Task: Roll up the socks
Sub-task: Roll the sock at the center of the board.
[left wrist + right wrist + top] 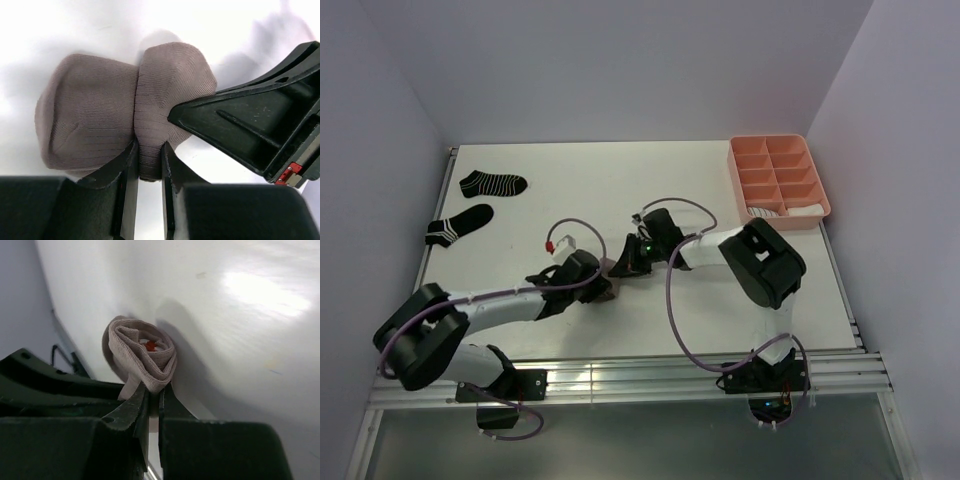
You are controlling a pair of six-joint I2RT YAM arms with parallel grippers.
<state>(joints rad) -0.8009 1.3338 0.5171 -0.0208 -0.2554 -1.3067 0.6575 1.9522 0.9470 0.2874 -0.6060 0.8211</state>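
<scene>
From above: white matte desk [720, 300], boxed in by pale lilac walls [620, 60] on three sides, metal rail [650, 375] along the near edge. Pink tray [779, 178] with divided compartments at the far right corner; pale socks [790, 211] tucked in its nearest compartments. Two black striped socks [492, 184] lying flat well left of the tray, by the opposite wall, apart from each other. Taupe sock [610, 268] left of the tray and nearer, about mid-desk, wedged between both arms' tips.

From the right wrist: right pincer [155, 390] almost closed, nipping the loose edge of the taupe sock, wound into a spiral with red and white at its core. Glossy white surface beyond, a glare patch on it, soft shadow beside the roll.

From the left wrist: left pincer [149, 152] narrow, squeezing the sock's middle into two bulging lobes. One black finger [235, 125] of the right pincer pressed against the right lobe. White desk behind, washed out by light.
</scene>
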